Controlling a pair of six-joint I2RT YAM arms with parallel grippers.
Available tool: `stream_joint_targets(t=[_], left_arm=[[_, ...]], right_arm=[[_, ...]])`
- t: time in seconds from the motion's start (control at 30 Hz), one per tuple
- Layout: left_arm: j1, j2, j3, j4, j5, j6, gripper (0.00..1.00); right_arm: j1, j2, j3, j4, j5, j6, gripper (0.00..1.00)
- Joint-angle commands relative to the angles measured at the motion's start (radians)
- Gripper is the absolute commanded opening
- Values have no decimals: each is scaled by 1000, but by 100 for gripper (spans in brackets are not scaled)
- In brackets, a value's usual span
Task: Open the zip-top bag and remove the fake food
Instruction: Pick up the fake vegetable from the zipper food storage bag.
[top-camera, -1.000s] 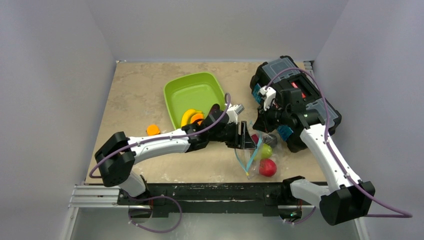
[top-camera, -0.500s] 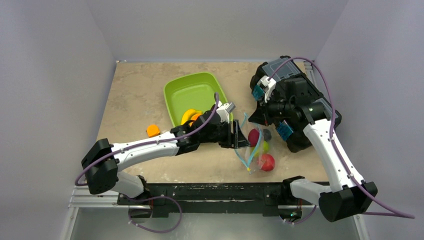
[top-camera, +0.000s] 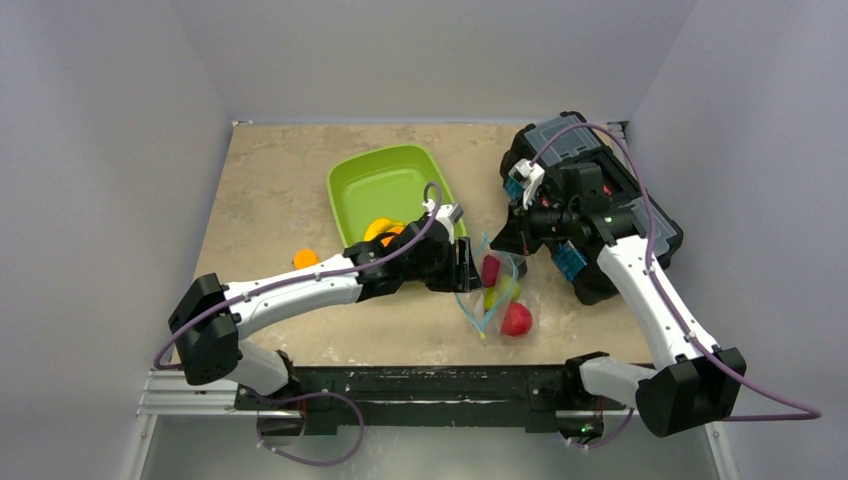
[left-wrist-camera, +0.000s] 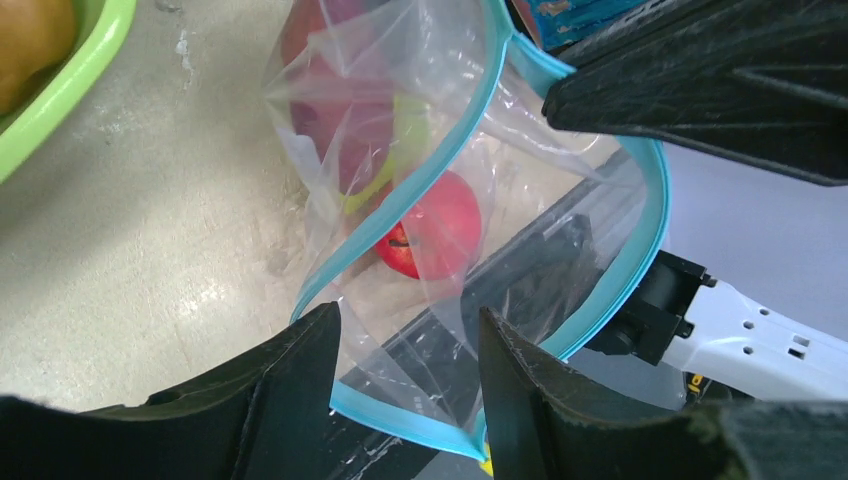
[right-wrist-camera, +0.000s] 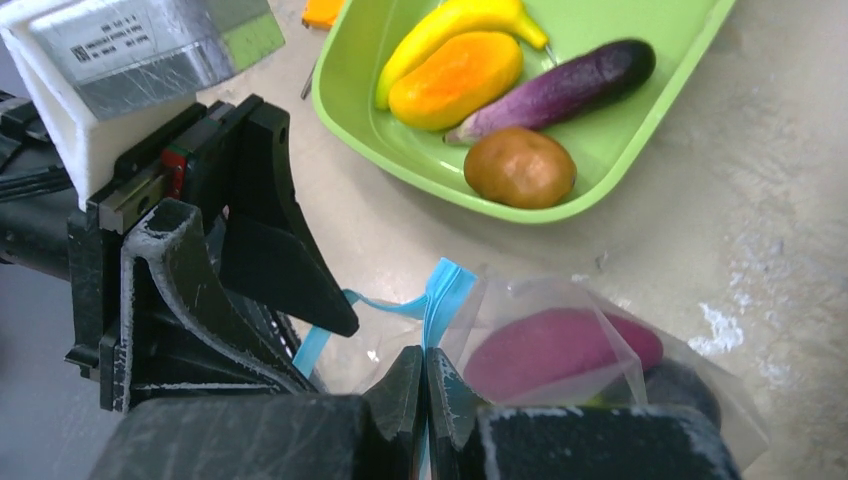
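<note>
The zip-top bag (top-camera: 495, 297) lies right of centre with its teal zip strip (left-wrist-camera: 640, 250) gaping open. My right gripper (right-wrist-camera: 425, 358) is shut on the strip at the bag's far edge and holds it up. My left gripper (left-wrist-camera: 410, 318) stands open at the bag's mouth, with a loose corner of plastic and strip between its fingers, unpinched. Fake food inside the bag: a red apple (left-wrist-camera: 435, 225), a green pear (top-camera: 500, 295), a maroon piece (right-wrist-camera: 560, 350) and a dark piece (right-wrist-camera: 685, 385). A banana (right-wrist-camera: 450, 25), an orange piece (right-wrist-camera: 455, 80), an eggplant (right-wrist-camera: 570, 85) and a brown piece (right-wrist-camera: 520, 168) lie in the green tray (top-camera: 380, 185).
A black toolbox (top-camera: 600, 185) fills the back right corner, just behind my right arm. A small orange block (top-camera: 305, 258) sits left of the tray. The table's front edge runs just below the bag.
The right gripper has drawn the bag's strip to the left and back, and the bag with its food slid left. The left gripper pulled back to the left, staying at the mouth.
</note>
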Motion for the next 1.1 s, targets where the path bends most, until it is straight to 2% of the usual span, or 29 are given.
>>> stream_joint_targets(t=[0.0, 0.2, 0.4, 0.53, 0.73, 0.8, 1.07], left_arm=[[5, 29, 36, 87, 36, 18, 52], [17, 105, 41, 108, 56, 0, 48], [18, 168, 63, 76, 23, 31, 43], [22, 195, 76, 89, 22, 54, 43], [45, 205, 25, 182, 44, 50, 43], [53, 201, 5, 209, 53, 50, 43], [90, 152, -96, 361, 99, 64, 45]], right_arm=[[2, -17, -31, 79, -1, 25, 1], [3, -8, -18, 79, -4, 18, 7], [2, -1, 5, 48, -43, -38, 21], [2, -5, 30, -6, -108, -119, 33], [-58, -12, 82, -169, -224, -369, 47], [-74, -18, 76, -190, -210, -411, 51], [-103, 28, 24, -188, -36, -607, 53]])
